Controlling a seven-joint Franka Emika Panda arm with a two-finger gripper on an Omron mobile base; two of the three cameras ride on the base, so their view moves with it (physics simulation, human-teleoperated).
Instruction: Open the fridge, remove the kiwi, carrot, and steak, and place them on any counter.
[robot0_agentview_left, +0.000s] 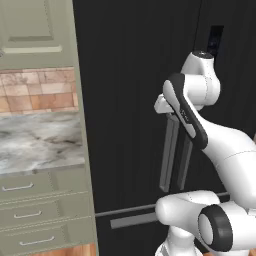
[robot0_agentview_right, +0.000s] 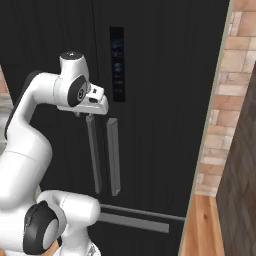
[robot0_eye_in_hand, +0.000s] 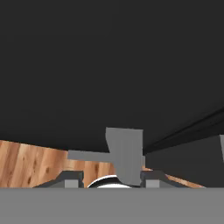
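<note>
The tall black double-door fridge (robot0_agentview_right: 165, 100) stands closed, its left grey vertical bar handle (robot0_agentview_right: 93, 155) running twelve to six o'clock, its top end sitting between the white arm's gripper (robot0_agentview_right: 90, 116) fingers, which are open.

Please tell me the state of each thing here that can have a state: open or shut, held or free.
Fridge: both doors shut.
Left handle: upright; its top sits between the tool's fingers.
Right handle: upright, free.
Tool: at the top of the left handle, fingers on either side of the bar.
Drawers: shut.
</note>
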